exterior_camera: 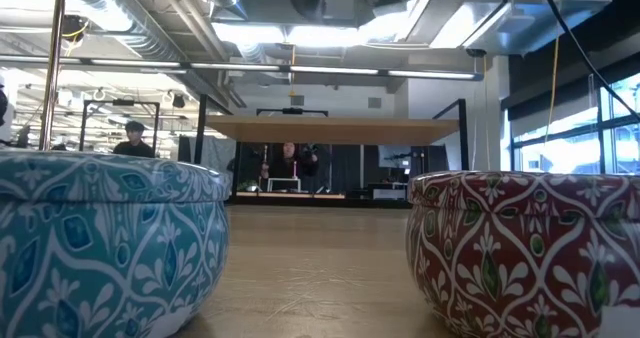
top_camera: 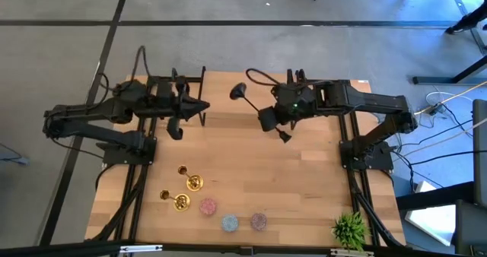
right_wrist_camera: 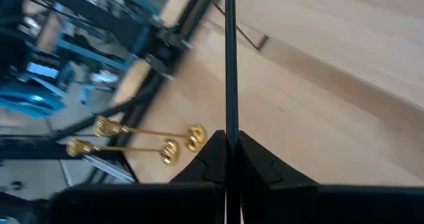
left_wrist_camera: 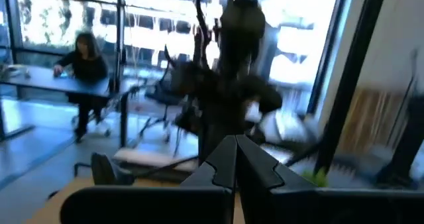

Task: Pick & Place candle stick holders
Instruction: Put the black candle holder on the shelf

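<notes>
High view: the right gripper (top_camera: pixel 264 117), raised over the far half of the wooden table (top_camera: pixel 304 181), pinches the slim black candle stick holder (top_camera: pixel 242 94) by its stem. The left gripper (top_camera: pixel 204 109), pressed together and empty, hangs opposite. Two shiny gold candle stick holders (top_camera: pixel 183 188) stand near the front left, with the pink (top_camera: pixel 208 207), light blue (top_camera: pixel 230 223) and purple squat holders (top_camera: pixel 259 221) alongside. A small green spiky plant (top_camera: pixel 350 229) sits at the front right corner. No writing is legible.

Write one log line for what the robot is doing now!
right gripper: shut on black candle stick holder, lifted off table | left gripper: shut, empty | gold holders: on table
</notes>
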